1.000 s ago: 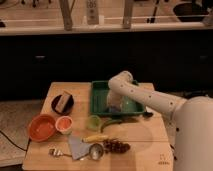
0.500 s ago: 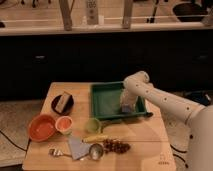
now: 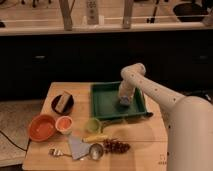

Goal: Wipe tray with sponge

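Reaching down into the tray, the hand is sitting low over the right-hand part of the green floor, with the sponge showing as a small bluish patch right at its tip, touching or nearly touching the tray bottom. Whether the hand is actually pinching the sponge or just pressing on it, I cannot tell from here. The sponge is looking soft and light, something that is going to squash and drag under pressure, so gripping it across its short sides and keeping it flat should be working best. The tray is looking stiff, smooth plastic with a low rim, probably light enough to be sliding on the worktop if pushed hard
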